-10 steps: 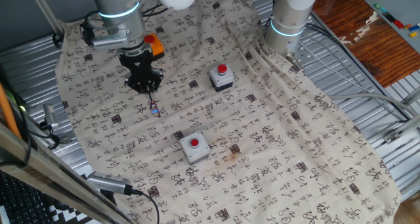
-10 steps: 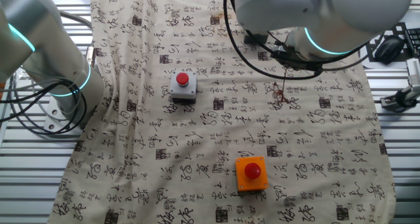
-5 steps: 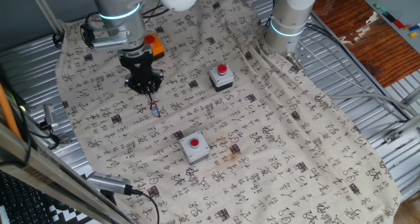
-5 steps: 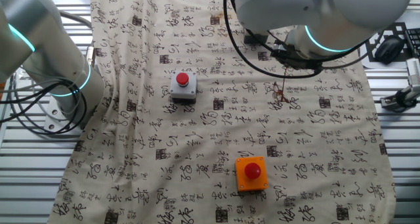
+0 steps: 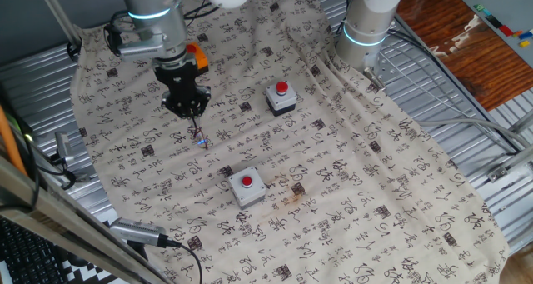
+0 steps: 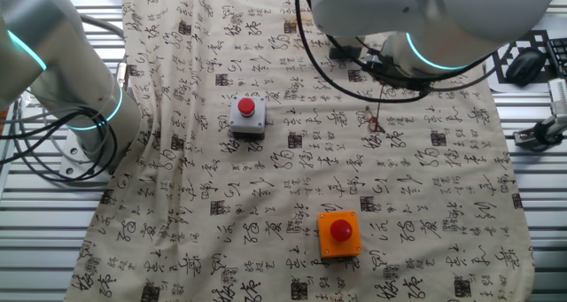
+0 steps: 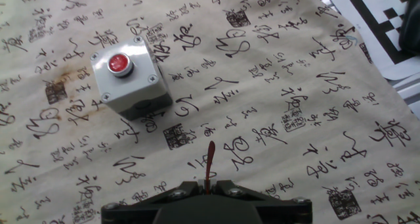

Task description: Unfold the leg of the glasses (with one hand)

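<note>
The glasses (image 5: 198,137) are thin, dark reddish-brown wire. They hang from my gripper (image 5: 191,114) just above the calligraphy cloth (image 5: 350,192), left of centre. In the other fixed view they (image 6: 376,121) dangle below the arm, which hides the fingers. In the hand view my gripper (image 7: 209,184) is shut on one slim reddish leg (image 7: 210,159), which sticks straight out from between the jaws. The lenses and the rest of the frame are hidden there.
Two grey boxes with red buttons (image 5: 281,98) (image 5: 246,186) stand on the cloth, one of them in the hand view (image 7: 128,77). An orange button box (image 5: 197,58) is behind the gripper. A second robot base (image 5: 366,26) stands at the back. Metal slats surround the cloth.
My gripper has shifted slightly to the right and up with the glasses still held. The hanging glasses moved with it.
</note>
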Robot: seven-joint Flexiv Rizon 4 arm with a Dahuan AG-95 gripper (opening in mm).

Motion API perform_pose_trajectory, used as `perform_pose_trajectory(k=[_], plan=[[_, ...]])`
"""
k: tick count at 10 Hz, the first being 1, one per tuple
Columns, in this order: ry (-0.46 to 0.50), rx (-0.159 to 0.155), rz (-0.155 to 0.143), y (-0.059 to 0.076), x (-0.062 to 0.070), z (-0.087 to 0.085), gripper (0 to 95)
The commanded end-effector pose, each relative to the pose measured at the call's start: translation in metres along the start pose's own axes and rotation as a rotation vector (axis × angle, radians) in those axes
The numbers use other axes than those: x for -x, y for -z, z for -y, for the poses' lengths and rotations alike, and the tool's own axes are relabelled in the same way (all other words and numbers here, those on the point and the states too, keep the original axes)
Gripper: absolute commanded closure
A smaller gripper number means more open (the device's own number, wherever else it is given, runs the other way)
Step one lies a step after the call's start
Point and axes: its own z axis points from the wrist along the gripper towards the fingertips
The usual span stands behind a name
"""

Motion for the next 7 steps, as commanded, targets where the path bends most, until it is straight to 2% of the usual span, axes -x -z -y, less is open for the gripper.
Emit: perform_pose_trajectory(k=[1,3,7], plan=[[0.001,0.021,0.050,0.0005,0.0006,-0.0004,95.0],[-0.001,0.029,0.070,0.0002,0.0011,-0.0002,95.0],[-0.007,0.033,0.084,-0.0013,0.0036,0.0007,95.0]])
